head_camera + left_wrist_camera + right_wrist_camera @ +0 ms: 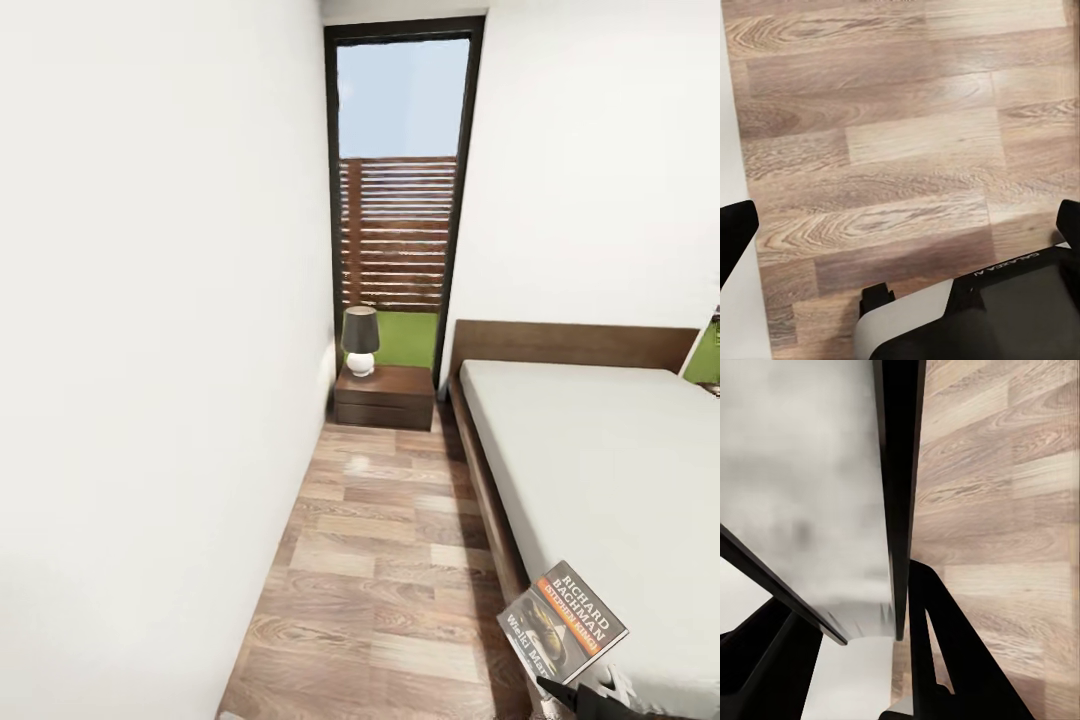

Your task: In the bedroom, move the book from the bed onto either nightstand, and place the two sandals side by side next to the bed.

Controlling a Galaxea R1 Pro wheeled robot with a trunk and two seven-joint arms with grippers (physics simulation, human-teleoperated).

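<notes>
The book [563,622], a thick one with an orange band and "Richard Bachman" lettering, hangs tilted over the near side edge of the bed [600,460]. My right gripper [578,697] holds its lower corner. In the right wrist view the book [900,472] runs edge-on as a wide pale block of pages with dark covers between the black fingers [937,645], which are held wide apart by it. My left gripper [902,225] is open over bare floor, with nothing between its fingers [735,232]. A dark brown nightstand [385,397] stands far ahead beside the headboard. The sandals are out of view.
A narrow strip of wood plank floor [380,560] runs between the white wall [150,350] on the left and the bed frame. A lamp [360,341] with a dark shade sits on the nightstand's left part. Behind it rises a tall dark-framed window [400,180].
</notes>
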